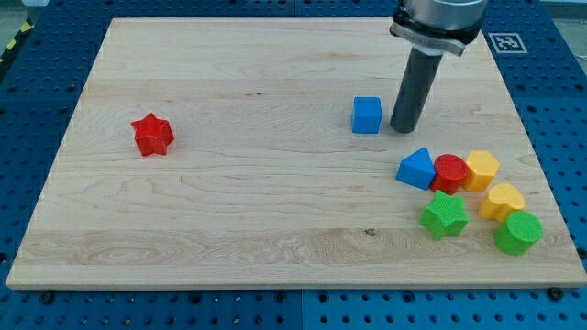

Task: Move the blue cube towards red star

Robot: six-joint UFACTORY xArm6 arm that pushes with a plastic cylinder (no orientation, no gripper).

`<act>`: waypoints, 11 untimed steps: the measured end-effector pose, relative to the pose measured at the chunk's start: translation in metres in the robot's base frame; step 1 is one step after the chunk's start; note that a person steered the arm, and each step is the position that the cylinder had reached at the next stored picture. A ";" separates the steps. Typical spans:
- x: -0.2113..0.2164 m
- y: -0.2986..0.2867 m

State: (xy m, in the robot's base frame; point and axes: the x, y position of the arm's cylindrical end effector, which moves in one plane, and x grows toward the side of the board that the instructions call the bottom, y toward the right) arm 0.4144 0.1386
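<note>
The blue cube (pixel 367 115) sits on the wooden board (pixel 275 211), right of centre. The red star (pixel 152 135) lies far off at the view's left, a little lower than the cube. My tip (pixel 403 129) rests on the board just to the right of the blue cube, with a narrow gap between them. The dark rod rises from it to the arm at the view's top right.
A cluster of blocks sits at the lower right: a blue triangular block (pixel 417 169), a red cylinder (pixel 449 173), a yellow hexagon (pixel 481 170), a yellow heart (pixel 503 200), a green star (pixel 445 215) and a green cylinder (pixel 518 233). Blue pegboard surrounds the board.
</note>
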 end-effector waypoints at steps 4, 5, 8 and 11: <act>-0.011 -0.014; -0.011 -0.015; -0.005 -0.024; -0.002 -0.066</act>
